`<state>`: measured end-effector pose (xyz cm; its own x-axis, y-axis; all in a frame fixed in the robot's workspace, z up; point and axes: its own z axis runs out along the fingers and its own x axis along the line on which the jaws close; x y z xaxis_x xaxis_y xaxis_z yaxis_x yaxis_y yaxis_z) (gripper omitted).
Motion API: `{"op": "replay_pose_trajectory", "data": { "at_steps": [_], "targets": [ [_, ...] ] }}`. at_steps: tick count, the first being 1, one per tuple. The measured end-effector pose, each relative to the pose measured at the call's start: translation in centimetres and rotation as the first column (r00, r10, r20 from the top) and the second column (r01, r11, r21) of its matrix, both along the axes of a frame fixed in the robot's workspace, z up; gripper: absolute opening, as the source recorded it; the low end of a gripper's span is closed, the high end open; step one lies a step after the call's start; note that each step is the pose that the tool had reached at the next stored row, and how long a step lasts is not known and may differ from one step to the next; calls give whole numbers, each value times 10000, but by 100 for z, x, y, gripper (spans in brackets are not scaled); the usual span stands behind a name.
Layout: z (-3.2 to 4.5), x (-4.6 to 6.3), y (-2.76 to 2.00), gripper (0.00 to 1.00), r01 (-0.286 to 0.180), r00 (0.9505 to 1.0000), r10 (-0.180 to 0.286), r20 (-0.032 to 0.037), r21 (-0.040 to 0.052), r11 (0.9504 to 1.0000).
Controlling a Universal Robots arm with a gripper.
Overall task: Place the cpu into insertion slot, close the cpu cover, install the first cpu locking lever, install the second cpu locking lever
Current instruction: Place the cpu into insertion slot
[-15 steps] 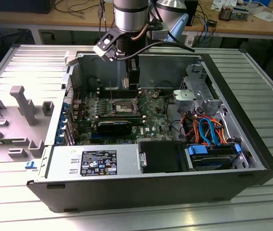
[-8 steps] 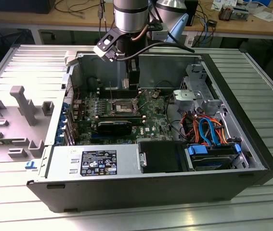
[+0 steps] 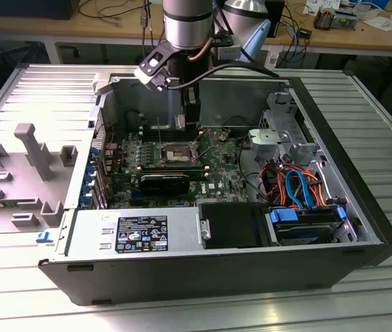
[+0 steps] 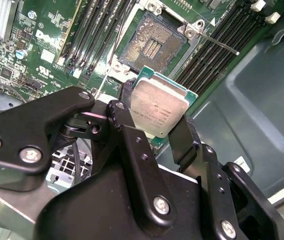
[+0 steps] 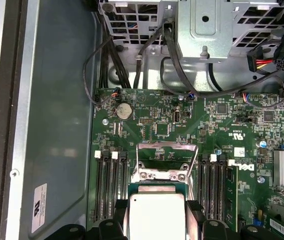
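My gripper [image 4: 157,107] is shut on the cpu [image 4: 158,106], a small square chip with a silvery metal top, pinched at two opposite edges between black fingers [image 4: 182,140]. The cpu hangs tilted a short way above the board, beside the insertion slot [image 4: 151,46], whose dark contact field lies bare inside a silver rim. In the first wrist view the cpu [image 5: 157,215] sits between the fingers [image 5: 194,217], and the cpu cover [image 5: 164,150] stands flipped open just beyond it. A thin locking lever [image 4: 219,44] sticks out beside the slot. In the exterior view the gripper [image 3: 189,128] hovers over the slot [image 3: 178,152].
Long black memory slots [image 5: 109,185] flank the socket on both sides. A black graphics card [image 3: 164,182] lies nearer the case front. The drive cage [image 3: 282,131], bundled cables [image 3: 299,187] and the grey case wall [image 5: 56,125] close in around the board.
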<state>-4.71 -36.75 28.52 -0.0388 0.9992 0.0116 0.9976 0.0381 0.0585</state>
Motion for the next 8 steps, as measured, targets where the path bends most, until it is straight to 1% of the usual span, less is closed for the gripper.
{"op": "replay_pose_trajectory", "data": {
  "at_steps": [2, 4, 6, 7, 8],
  "targets": [
    [-5, 0, 0, 54, 0, 10000, 0, 0, 0, 10000],
    [-31, -5, 0, 54, 1, 10000, -1, 1, -10, 10000],
    [-102, -29, 0, 54, 7, 10000, -7, 0, -19, 10000],
    [-131, -34, 0, 54, 29, 10000, -29, 0, -43, 10000],
    [-143, -35, -2, 54, 51, 10000, -51, 0, -49, 10000]
  ]
}}
